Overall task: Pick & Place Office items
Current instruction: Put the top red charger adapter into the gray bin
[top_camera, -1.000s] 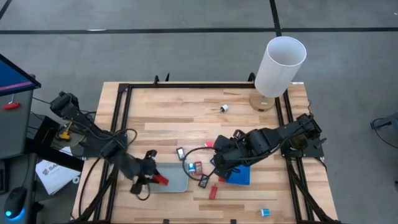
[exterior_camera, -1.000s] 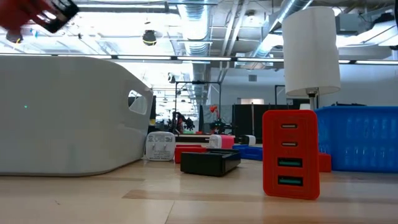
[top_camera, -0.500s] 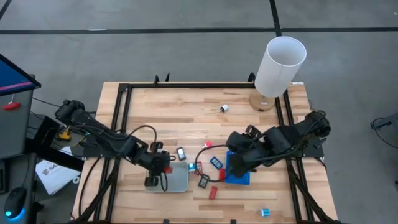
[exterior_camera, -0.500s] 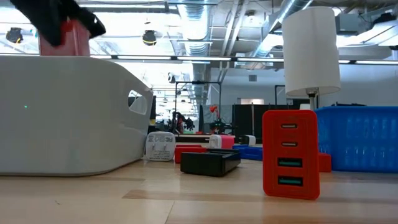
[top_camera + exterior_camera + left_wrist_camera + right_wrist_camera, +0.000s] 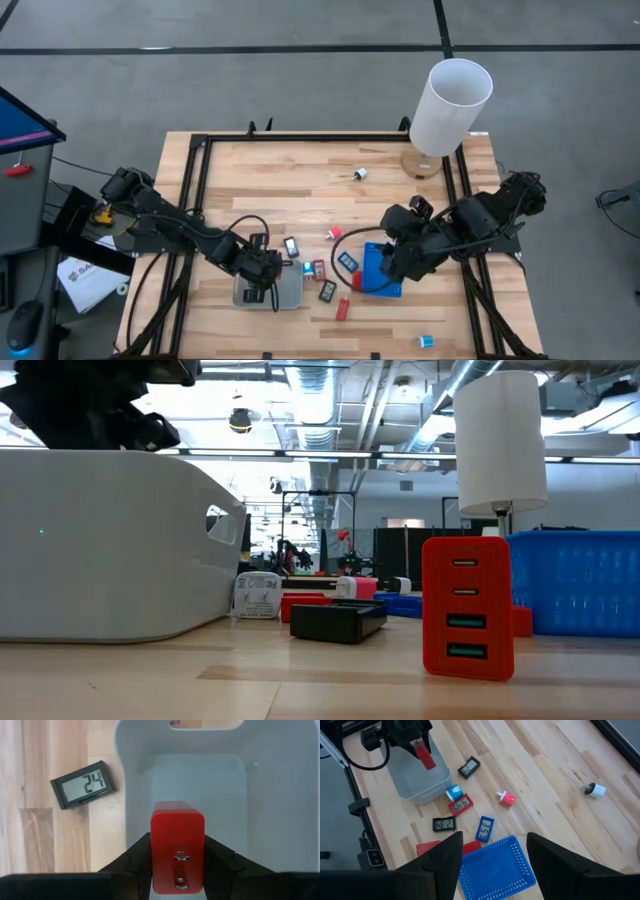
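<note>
My left gripper (image 5: 266, 274) is shut on a red rectangular block (image 5: 177, 847) over the grey tray (image 5: 284, 296). The right wrist view shows the block (image 5: 425, 756) slanting down into the grey tray (image 5: 420, 787). My right gripper (image 5: 492, 867) is open above the blue tray (image 5: 500, 870) and touches nothing. On the table between the trays lie a black display (image 5: 291, 246), a red display (image 5: 318, 268), a blue-faced piece (image 5: 347, 260), another black display (image 5: 327, 291) and a cyan bit (image 5: 453, 793). A red block (image 5: 467, 608) stands upright on its end. My left gripper pinches the red block between its two fingers (image 5: 137, 862), one on each long side (image 5: 156, 855). The fingers come from above, slanting down. The block's free end points into the grey tray; whether it touches the tray floor I cannot tell.
A tall white cylinder (image 5: 450, 95) stands at the far right corner. A white bit (image 5: 360, 174) lies far of the middle, a pink bit (image 5: 335, 233) by the blue tray, a cyan bit (image 5: 427, 342) near the front edge. Black rails (image 5: 200, 200) frame the table.
My left gripper has carried the red block from the grey tray's left side toward the right, over the tray, turning it end-down and lowering it behind the tray wall. My right gripper has drawn back toward the table's right, over the blue tray, uncovering the blue-faced piece.
</note>
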{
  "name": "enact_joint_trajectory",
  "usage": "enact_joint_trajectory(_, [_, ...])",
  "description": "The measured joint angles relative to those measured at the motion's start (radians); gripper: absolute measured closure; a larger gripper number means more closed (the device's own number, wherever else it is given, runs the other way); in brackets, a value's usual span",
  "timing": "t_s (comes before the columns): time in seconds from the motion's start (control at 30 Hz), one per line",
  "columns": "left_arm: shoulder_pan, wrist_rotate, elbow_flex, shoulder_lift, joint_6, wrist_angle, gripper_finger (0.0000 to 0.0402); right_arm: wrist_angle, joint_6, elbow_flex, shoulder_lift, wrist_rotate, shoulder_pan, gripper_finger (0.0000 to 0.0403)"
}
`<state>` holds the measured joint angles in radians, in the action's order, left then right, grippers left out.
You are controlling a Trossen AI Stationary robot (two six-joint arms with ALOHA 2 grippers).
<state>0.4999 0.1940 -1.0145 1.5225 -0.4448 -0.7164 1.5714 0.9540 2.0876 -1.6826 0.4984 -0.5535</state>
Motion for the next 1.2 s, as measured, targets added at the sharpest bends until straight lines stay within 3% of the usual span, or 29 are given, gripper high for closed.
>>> enact_joint_trajectory(0.3, [-0.002, -0.003, 0.000, 0.036, 0.069, 0.052, 0.0282, 0.000, -0.059, 0.000, 0.001, 0.000, -0.002, 0.0203])
enact_joint_trajectory(1.2, [-0.001, -0.029, 0.075, 0.059, 0.028, 0.119, 0.0278, -0.001, -0.063, 0.000, 0.001, 0.000, -0.010, 0.0203])
